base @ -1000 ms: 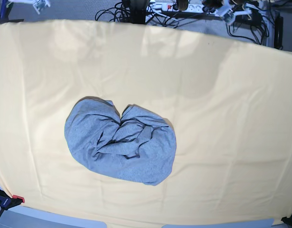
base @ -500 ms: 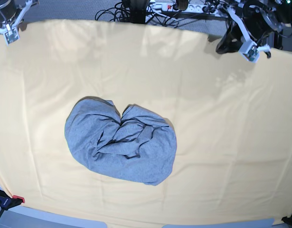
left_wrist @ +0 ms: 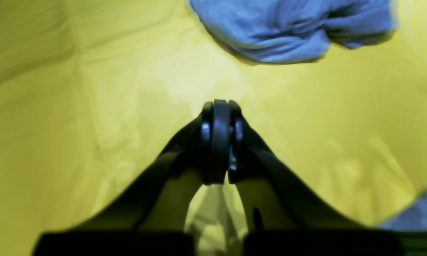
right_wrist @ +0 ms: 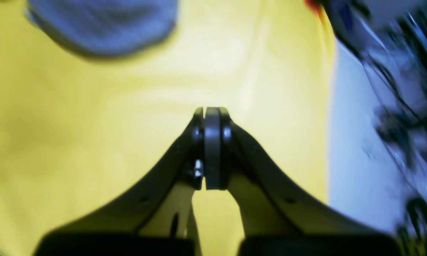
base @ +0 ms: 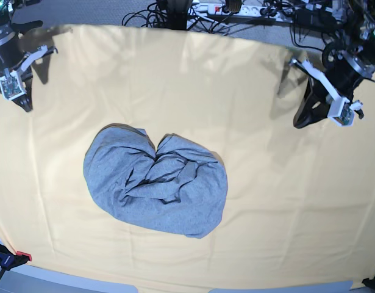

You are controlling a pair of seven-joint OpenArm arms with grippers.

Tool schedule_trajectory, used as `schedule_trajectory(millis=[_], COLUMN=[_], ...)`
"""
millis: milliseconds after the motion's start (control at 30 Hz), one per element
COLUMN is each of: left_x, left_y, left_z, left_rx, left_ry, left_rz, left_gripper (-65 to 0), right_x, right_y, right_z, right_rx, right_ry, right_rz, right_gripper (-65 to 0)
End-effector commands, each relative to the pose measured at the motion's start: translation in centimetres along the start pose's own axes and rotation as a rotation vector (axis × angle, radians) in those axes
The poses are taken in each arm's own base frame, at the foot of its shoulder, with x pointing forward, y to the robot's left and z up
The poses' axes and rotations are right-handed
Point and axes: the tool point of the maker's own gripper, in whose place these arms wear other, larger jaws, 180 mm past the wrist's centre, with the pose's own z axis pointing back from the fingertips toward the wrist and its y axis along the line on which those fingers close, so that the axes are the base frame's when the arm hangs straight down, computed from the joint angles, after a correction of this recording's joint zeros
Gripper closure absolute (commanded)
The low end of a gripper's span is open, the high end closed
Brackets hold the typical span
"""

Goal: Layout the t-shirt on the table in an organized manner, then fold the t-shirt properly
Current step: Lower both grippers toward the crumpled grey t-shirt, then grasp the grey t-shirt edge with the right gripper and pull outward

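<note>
The grey t-shirt (base: 155, 181) lies crumpled in a rounded heap at the middle of the table (base: 278, 201); no lettering shows. It also shows at the top of the left wrist view (left_wrist: 291, 28) and of the right wrist view (right_wrist: 99, 25). My left gripper (base: 302, 119) hangs over the table's right part, well clear of the shirt. In its wrist view it (left_wrist: 219, 106) is shut and empty. My right gripper (base: 25, 104) hangs over the far left corner. In its wrist view it (right_wrist: 211, 112) is shut and empty.
Cables and a power strip (base: 227, 8) lie beyond the table's far edge. A clamp with a red tip (base: 10, 257) grips the front left corner. The cloth's side edge and grey floor (right_wrist: 356, 149) show in the right wrist view.
Both arms have come inward from the far corners over the table. The shirt has not moved.
</note>
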Motion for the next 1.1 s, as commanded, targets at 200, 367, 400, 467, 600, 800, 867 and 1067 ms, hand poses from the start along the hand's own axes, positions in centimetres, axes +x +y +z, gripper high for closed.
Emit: schedule_trajectory(millis=[200, 367, 400, 467, 600, 800, 867, 1067], left_x=[-3.6, -6.1, -6.2, -6.1, -5.5, -4.9, -5.0, -5.2], left_y=[0.5, 0.5, 0.6, 1.0, 2.1, 2.9, 3.0, 2.9], left_z=[-4.3, -6.5, -6.8, -7.2, -7.8, -8.0, -8.0, -7.9], left_rx=[-0.101, -0.127, -0.130, -0.126, -0.104, -0.084, -0.083, -0.084], left_ry=[0.069, 0.145, 0.149, 0.149, 0.136, 0.131, 0.140, 0.150], left_rz=[0.064, 0.060, 0.062, 0.064, 0.064, 0.026, 0.022, 0.023], left_gripper=[0.0, 0.0, 0.0, 0.0, 0.0, 0.0, 0.0, 0.0], right_x=[0.1, -0.8, -0.7, -0.4, 0.5, 1.2, 1.0, 0.7], right_y=[2.7, 4.2, 4.2, 4.1, 4.2, 6.4, 6.1, 9.3], right_z=[-4.9, -9.0, -9.7, -10.8, -12.8, -15.4, -16.4, -17.4], right_rx=[0.119, 0.174, 0.178, 0.181, 0.216, 0.326, 0.300, 0.400], right_ry=[-0.074, -0.061, -0.062, -0.073, -0.104, -0.107, -0.093, -0.046], right_rz=[-0.108, -0.163, -0.168, -0.190, -0.316, -0.492, -0.541, -0.665], right_gripper=[0.0, -23.8, -28.0, -33.1, -34.7, -34.7, -34.7, -34.7])
